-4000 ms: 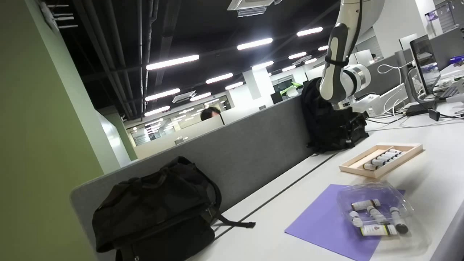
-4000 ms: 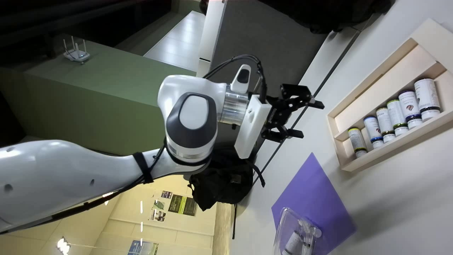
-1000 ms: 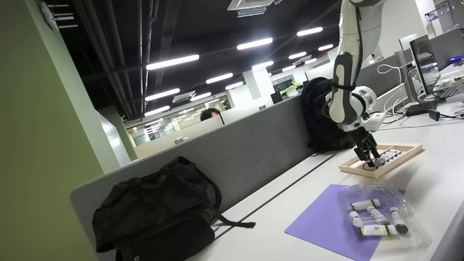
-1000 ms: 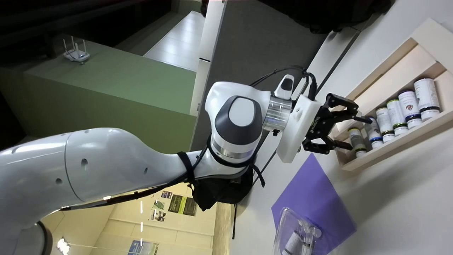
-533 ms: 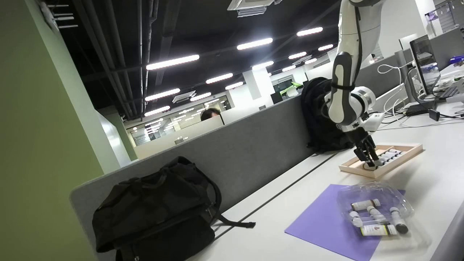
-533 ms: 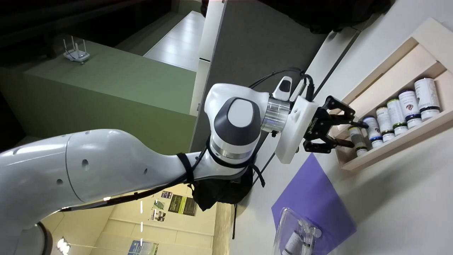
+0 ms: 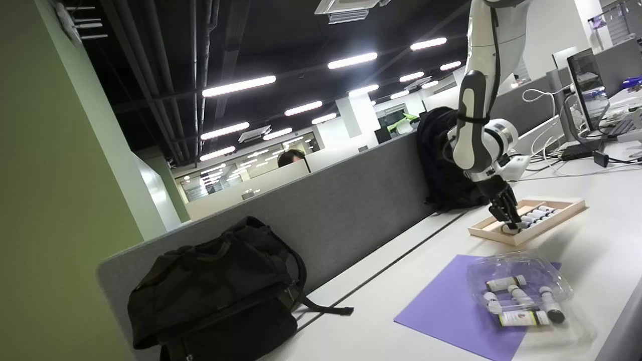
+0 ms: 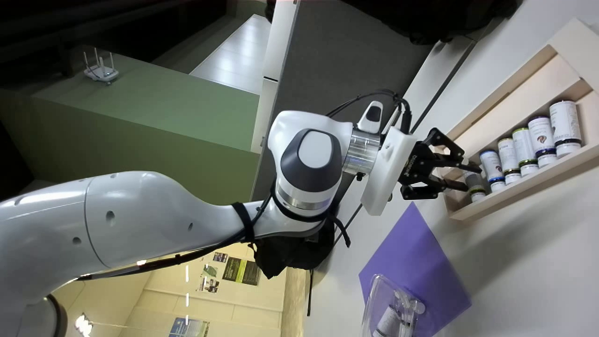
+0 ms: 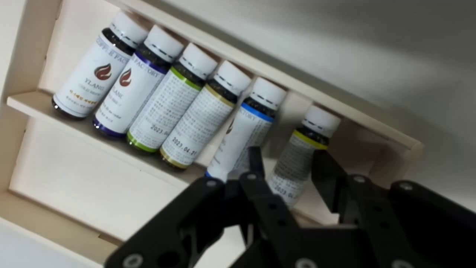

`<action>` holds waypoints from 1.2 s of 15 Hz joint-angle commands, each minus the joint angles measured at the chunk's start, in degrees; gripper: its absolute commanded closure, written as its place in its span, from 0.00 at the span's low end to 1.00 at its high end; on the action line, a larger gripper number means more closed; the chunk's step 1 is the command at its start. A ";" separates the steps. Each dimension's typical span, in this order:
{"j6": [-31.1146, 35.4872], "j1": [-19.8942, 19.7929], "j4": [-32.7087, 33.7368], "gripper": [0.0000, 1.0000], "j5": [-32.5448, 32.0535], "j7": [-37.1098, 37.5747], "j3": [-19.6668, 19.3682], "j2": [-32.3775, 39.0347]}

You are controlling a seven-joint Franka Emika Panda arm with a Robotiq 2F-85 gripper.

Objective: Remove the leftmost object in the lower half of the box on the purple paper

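The wooden box (image 9: 223,52) lies on the white table, split lengthwise by a thin divider (image 9: 67,121). A row of bottles fills one half. At the row's end, apart from the rest, lies a white-labelled bottle with a yellow band (image 9: 295,160); in an exterior view it is the leftmost object (image 7: 508,229). My gripper (image 9: 289,150) is around this bottle, partly narrowed but open. A gap shows on one side; the other finger (image 9: 323,163) overlaps the bottle's edge, contact unclear. The purple paper (image 7: 451,306) lies in front of the box.
A clear plastic container (image 7: 567,288) with several bottles sits partly on the purple paper. The blue-banded bottle (image 9: 241,137) lies close beside one finger. Box walls flank the gripper. A black backpack (image 7: 215,296) and a grey partition (image 7: 361,200) stand along the table's back.
Over four seconds the arm has come down to the box. In the last second the fingers have drawn closer around the yellow-banded bottle, and the box has shifted slightly.
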 commanded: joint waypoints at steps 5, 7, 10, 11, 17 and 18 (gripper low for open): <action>0.22 -2.32 -0.33 0.01 0.68 -0.63 2.39 -1.19; 0.74 -2.43 -0.45 0.38 0.58 -0.68 2.68 -1.09; 1.20 -3.01 -0.53 0.51 1.07 -1.20 3.51 -1.09; 1.58 -3.24 -0.65 0.57 1.22 -1.47 3.81 -1.11; 1.82 -3.97 -0.15 0.35 1.57 -2.57 4.45 -0.57; 1.94 -3.81 0.25 0.31 1.36 -2.41 4.19 -0.15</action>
